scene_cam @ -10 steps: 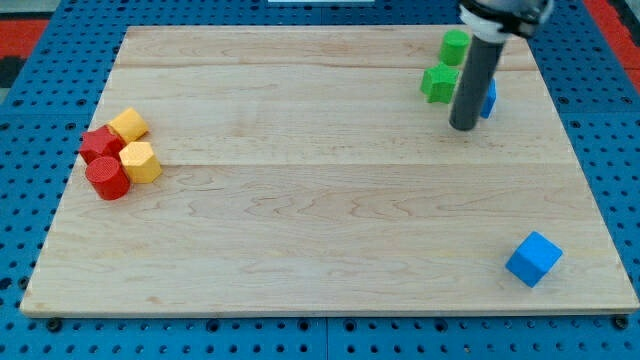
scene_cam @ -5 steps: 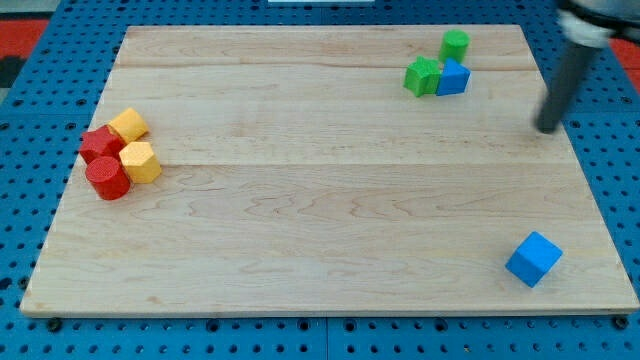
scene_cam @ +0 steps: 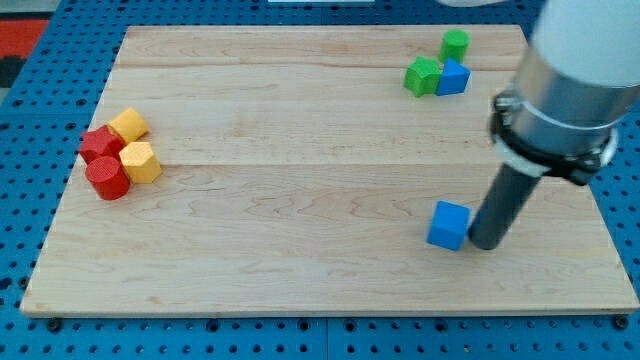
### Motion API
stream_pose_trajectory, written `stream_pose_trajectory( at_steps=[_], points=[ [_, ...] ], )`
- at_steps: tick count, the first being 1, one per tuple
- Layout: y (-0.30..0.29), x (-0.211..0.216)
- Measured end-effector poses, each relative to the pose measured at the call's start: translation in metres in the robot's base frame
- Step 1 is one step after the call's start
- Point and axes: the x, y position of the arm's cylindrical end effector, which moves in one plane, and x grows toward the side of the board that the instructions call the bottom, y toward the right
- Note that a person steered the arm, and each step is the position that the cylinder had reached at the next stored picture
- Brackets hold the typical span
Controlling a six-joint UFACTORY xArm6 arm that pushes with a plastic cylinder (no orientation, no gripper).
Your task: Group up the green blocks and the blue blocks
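A green cylinder (scene_cam: 455,44) stands at the view's top right, with a green star-shaped block (scene_cam: 421,76) and a blue block (scene_cam: 453,77) touching each other just below it. A second blue cube (scene_cam: 449,225) sits alone at the lower right of the board. My tip (scene_cam: 484,243) rests right against that cube's right side. The rod and arm rise above it toward the view's top right.
At the view's left, a red block (scene_cam: 99,143), a red cylinder (scene_cam: 106,178), a yellow block (scene_cam: 129,124) and a yellow hexagonal block (scene_cam: 140,162) form a tight cluster. The wooden board (scene_cam: 300,200) lies on a blue pegboard.
My tip swept from the top right down to the lower right. The lone blue cube moved left and slightly up. The green star block and blue block shifted left and up earlier.
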Motion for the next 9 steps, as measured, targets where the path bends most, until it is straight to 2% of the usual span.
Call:
stream_pose_trajectory(
  at_steps=[1,5,6,7,8,9],
  points=[
    [-0.007,0.012],
    [-0.202,-0.202],
    [-0.221,-0.221],
    [-0.128,-0.231],
    [-0.105,-0.225],
    [-0.127,-0.174]
  ],
)
